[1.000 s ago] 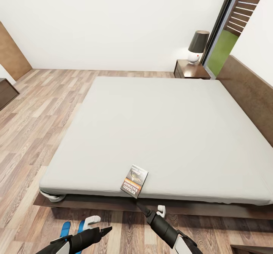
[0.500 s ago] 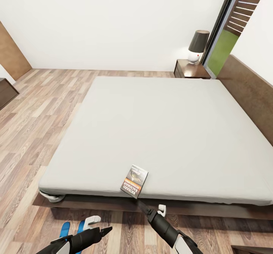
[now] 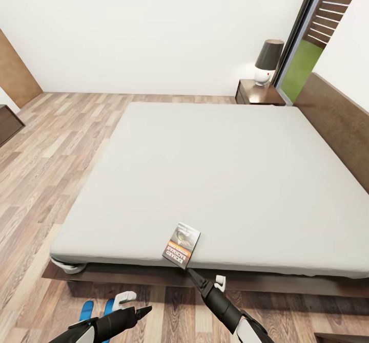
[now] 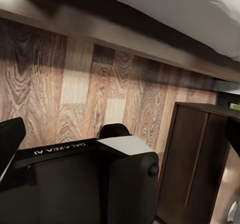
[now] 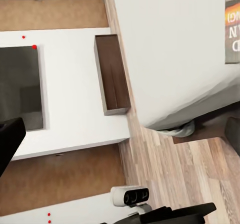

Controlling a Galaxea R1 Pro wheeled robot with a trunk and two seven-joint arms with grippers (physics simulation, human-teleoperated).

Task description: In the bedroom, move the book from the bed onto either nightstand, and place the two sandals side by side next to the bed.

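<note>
Right gripper [image 3: 206, 280]: seen in the head view just below the near edge of the bed [image 3: 225, 179], its dark fingertip raised toward the near corner of the book [image 3: 181, 244]; whether tip and book touch cannot be told. Two black fingers are seen well apart, so the jaws are read as wide, with nothing held between them.

Left gripper [image 3: 134, 303]: seen low over the wood-plank floor [image 3: 36, 179], pointed to the right, two dark fingers spread, nothing between them. Jaws wide.

The book is seen lying flat on the grey mattress, right at its near edge, cover up, with the orange band and white lettering visible. In the right wrist view a strip of the book [image 5: 232, 28] is seen at the mattress edge.

The sandals [image 3: 97, 312] are noted as two blue strips lying side by side on the floor near the bed's near left corner, partly hidden by the left arm.

A nightstand [image 3: 259, 93] is seen at the far side of the bed by the headboard, with a lamp [image 3: 266, 62] standing on it. A second dark cabinet [image 4: 197, 159] is seen in the left wrist view on the floor beside the bed frame.
</note>
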